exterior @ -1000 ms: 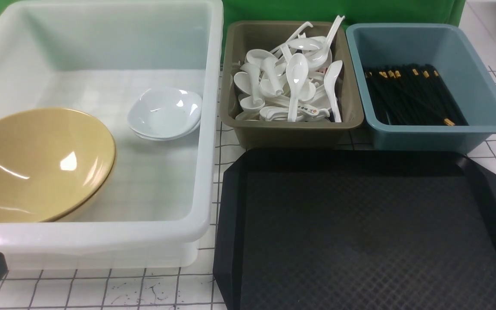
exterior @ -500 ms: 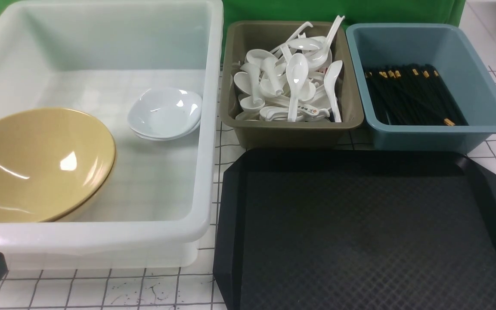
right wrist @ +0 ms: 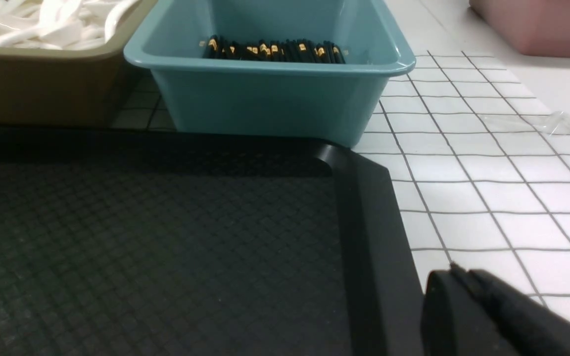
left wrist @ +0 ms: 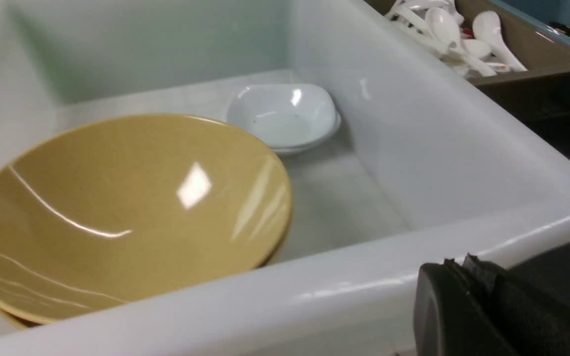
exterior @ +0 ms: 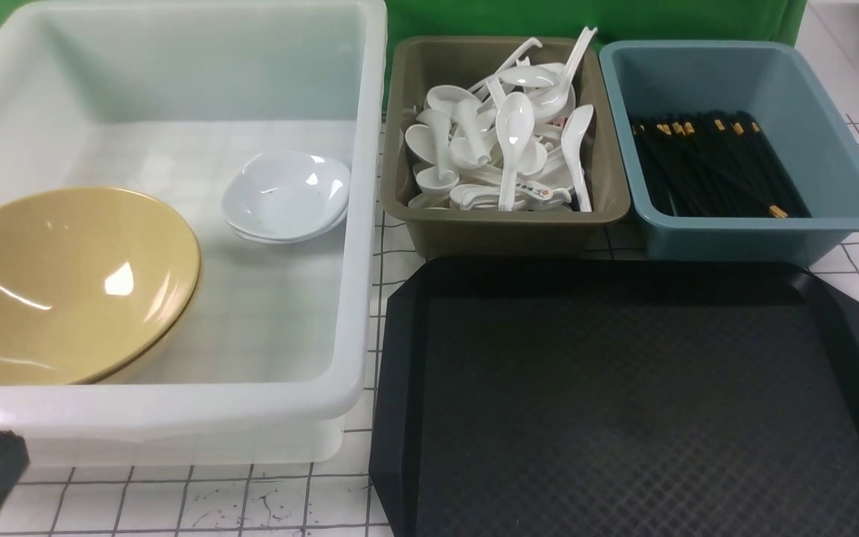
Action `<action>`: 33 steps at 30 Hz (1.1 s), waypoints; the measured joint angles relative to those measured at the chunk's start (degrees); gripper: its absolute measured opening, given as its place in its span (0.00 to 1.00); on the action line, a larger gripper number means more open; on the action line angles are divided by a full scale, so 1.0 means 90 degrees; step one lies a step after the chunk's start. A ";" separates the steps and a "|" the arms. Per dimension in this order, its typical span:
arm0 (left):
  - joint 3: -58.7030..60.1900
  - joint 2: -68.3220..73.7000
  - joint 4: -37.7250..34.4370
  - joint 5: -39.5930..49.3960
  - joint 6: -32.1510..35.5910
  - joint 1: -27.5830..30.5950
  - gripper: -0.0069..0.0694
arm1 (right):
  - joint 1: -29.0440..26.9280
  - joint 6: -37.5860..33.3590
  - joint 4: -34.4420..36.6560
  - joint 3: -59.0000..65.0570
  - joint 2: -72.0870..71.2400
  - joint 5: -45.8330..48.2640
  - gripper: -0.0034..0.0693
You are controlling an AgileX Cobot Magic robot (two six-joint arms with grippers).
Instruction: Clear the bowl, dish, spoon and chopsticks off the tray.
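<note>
Tray: the black tray fills the lower right of the front view; its diamond-patterned surface shows nothing lying on it.
Bowl: the mustard-yellow bowl leans inside the white tub at the left of the frame, tilted because it seems to rest on a second bowl beneath it.
Dish: the small white dish sits in the same tub, right of the bowl and apart from it, apparently stacked on another dish.
Spoon: the olive bin at upper centre holds a heap of white soup spoons; which one came off the tray cannot be told.
Chopsticks: black chopsticks with gold bands lie bundled in the blue bin at upper right; the task's own pair is lost among them.
Sorting: like goes with like, so the job looks finished.
Left gripper: the left gripper shows at the lower right of its wrist view, just outside the tub's near wall; jaws together, empty.
Right gripper: the right gripper shows at the lower right of its wrist view, beside the tray's rim; jaws together, holding nothing.
Hidden: both grippers are cut off by the frame edges; the right one is absent from the front view.
Counter: the white gridded counter.
</note>
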 joint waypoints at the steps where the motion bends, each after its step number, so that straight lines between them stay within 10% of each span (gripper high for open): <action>1: 0.0142 -0.0007 0.0111 -0.0375 -0.0020 0.0034 0.08 | 0.0000 0.0000 0.0000 0.0000 0.0000 0.0000 0.11; 10: 0.1997 -0.0493 0.1171 -0.2943 -0.1439 0.1192 0.08 | 0.0000 0.0000 0.0000 0.0000 0.0000 0.0000 0.12; 33: 0.2180 -0.0568 0.1444 -0.1831 -0.1943 0.1003 0.07 | -0.0012 0.0000 0.0000 0.0000 0.0000 0.0018 0.15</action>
